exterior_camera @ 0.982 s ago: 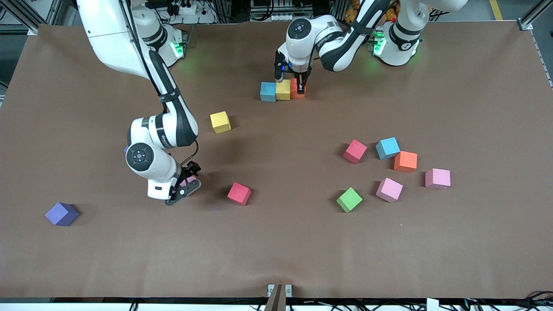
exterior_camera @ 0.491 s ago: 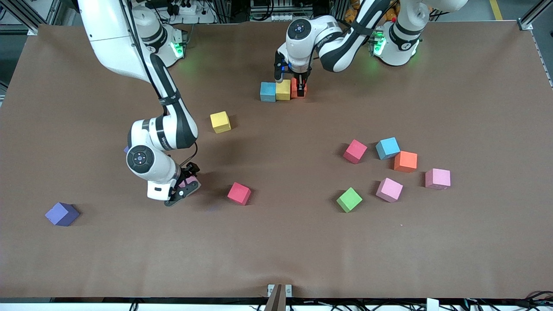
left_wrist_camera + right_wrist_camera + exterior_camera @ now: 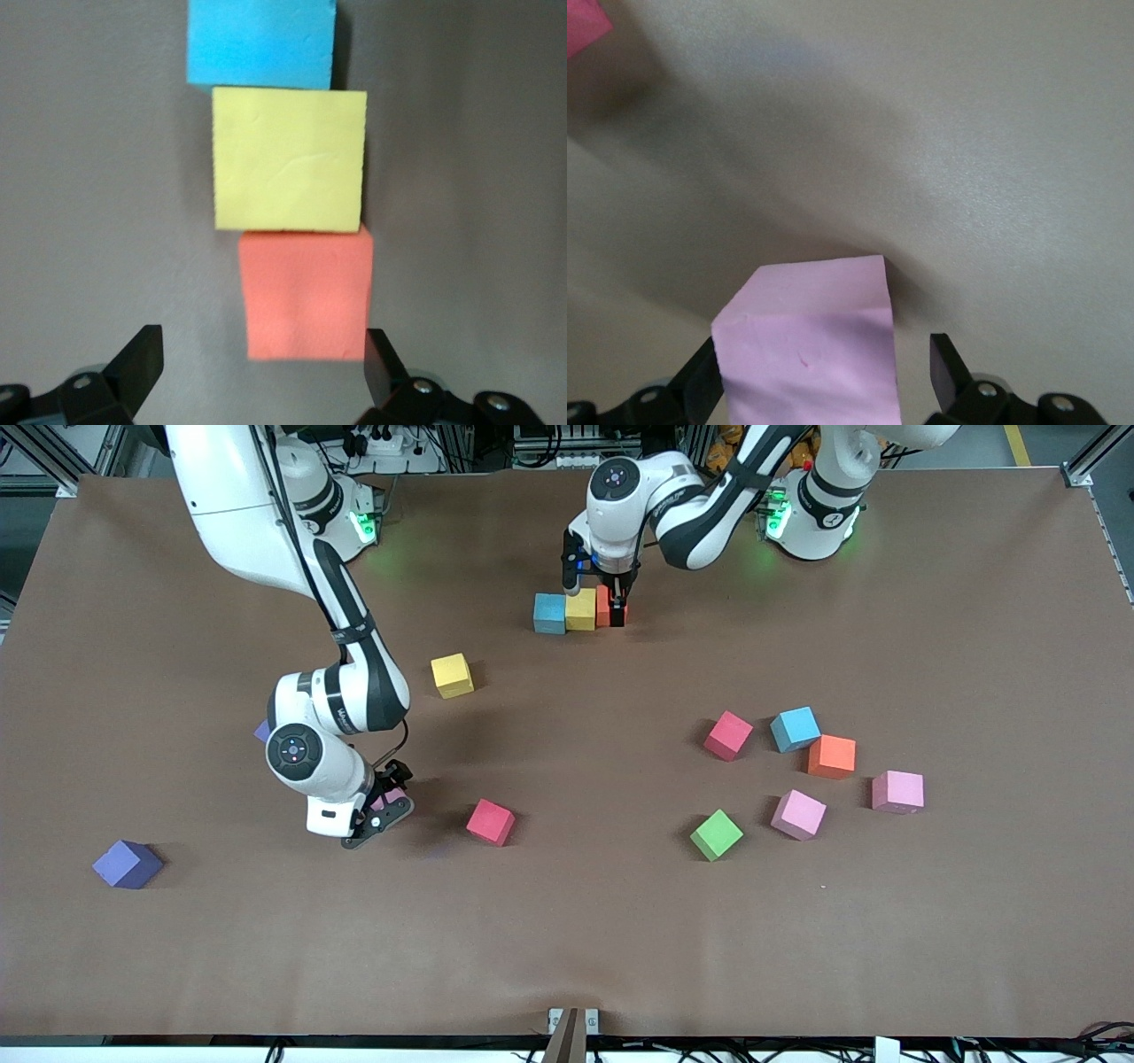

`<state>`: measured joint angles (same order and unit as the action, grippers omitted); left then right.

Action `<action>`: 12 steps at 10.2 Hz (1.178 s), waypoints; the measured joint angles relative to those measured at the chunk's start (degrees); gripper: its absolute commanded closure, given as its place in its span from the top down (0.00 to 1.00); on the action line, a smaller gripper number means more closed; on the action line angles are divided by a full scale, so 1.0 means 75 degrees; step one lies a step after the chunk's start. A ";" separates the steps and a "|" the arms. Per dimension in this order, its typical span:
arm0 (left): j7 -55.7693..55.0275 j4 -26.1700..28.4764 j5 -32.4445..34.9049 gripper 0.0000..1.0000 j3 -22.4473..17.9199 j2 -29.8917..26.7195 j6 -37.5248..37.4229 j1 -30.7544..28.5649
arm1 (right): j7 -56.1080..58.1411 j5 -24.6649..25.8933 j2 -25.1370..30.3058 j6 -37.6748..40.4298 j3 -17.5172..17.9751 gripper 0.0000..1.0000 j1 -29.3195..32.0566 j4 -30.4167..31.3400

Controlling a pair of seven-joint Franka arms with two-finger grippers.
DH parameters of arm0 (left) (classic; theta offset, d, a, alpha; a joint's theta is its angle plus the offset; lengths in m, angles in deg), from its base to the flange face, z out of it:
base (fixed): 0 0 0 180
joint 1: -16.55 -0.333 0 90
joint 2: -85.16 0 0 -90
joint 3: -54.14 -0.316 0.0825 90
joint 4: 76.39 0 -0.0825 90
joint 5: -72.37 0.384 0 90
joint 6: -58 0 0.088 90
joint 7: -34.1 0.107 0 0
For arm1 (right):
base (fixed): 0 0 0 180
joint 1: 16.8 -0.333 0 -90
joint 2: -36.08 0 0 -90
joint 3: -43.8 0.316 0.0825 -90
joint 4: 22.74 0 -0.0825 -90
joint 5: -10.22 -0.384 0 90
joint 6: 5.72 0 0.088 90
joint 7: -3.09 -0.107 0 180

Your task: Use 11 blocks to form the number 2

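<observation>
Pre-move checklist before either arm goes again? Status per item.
1. Left gripper open above orange block, fingers apart from it: ok.
2. Row blue block, yellow block, orange touching: ok.
3. Row aligned: not ok, staggered in left wrist view.
4. Right gripper open astride pink block: ok.
5. Pink block centred between fingers: not ok, it sits against one.
6. Digit complete: not ok, one row only.

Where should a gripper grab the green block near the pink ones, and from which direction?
Come straight down onto the green block and close on two opposite flat sides. It sits turned at an angle, so rotate the gripper to match its faces. It stands apart from the nearest pink block, so there looks to be room for the fingers.
</observation>
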<state>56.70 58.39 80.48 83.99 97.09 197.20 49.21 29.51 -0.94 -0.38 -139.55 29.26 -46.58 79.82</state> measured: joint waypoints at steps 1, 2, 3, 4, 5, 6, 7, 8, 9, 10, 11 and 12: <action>-0.0051 -0.0076 -0.0001 1.00 -0.0008 -0.0343 -0.0404 -0.0125 | -0.0001 0.0000 -0.0021 -0.0027 0.0000 0.68 -0.0005 0.0000; -0.0070 -0.0185 -0.0074 1.00 -0.0020 -0.0709 -0.0834 -0.0341 | -0.0001 0.0000 -0.0022 -0.0039 -0.0001 0.55 -0.0005 0.0000; -0.0070 -0.0399 -0.0191 1.00 -0.0051 -0.1066 -0.1389 -0.0591 | -0.0001 0.0000 -0.0023 -0.0048 -0.0003 0.43 -0.0006 0.0000; -0.0072 -0.0761 -0.0247 1.00 -0.0154 -0.1322 -0.2038 -0.0798 | -0.0003 0.0000 -0.0022 -0.0049 -0.0005 0.38 -0.0008 -0.0009; -0.0085 -0.1234 -0.0262 1.00 -0.0400 -0.1459 -0.2641 -0.0916 | -0.0005 0.0000 -0.0023 -0.0049 -0.0005 0.38 -0.0010 -0.0015; -0.0116 -0.1733 -0.0266 1.00 -0.0814 -0.1507 -0.3056 -0.0964 | -0.0005 0.0000 -0.0024 -0.0049 -0.0005 0.38 -0.0014 -0.0022; -0.0128 -0.2099 -0.0268 1.00 -0.1335 -0.1498 -0.3209 -0.0992 | -0.0005 0.0000 -0.0023 -0.0049 -0.0004 0.39 -0.0021 -0.0032; -0.0130 -0.2327 -0.0268 1.00 -0.1914 -0.1456 -0.3222 -0.1025 | -0.0019 -0.0001 -0.0012 -0.0052 -0.0004 0.39 -0.0039 -0.0052; -0.0126 -0.2469 -0.0269 1.00 -0.2501 -0.1367 -0.3170 -0.1061 | -0.0090 -0.0004 0.0023 -0.0053 -0.0004 0.38 -0.0062 -0.0098; -0.0120 -0.2555 -0.0271 1.00 -0.2986 -0.1251 -0.3060 -0.1096 | -0.0235 -0.0005 0.0092 -0.0048 -0.0004 0.38 -0.0088 -0.0152; -0.0120 -0.2581 -0.0273 1.00 -0.3330 -0.1144 -0.2941 -0.1120 | -0.0452 -0.0008 0.0217 -0.0033 -0.0004 0.38 -0.0126 -0.0165; -0.0120 -0.2581 -0.0274 1.00 -0.3544 -0.1018 -0.2877 -0.1137 | -0.0778 -0.0011 0.0371 0.0004 -0.0004 0.39 -0.0192 -0.0160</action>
<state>55.79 39.03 78.42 57.41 89.45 175.62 40.68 23.68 -1.03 2.40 -139.52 29.23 -48.02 78.62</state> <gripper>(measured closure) 0.000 0.383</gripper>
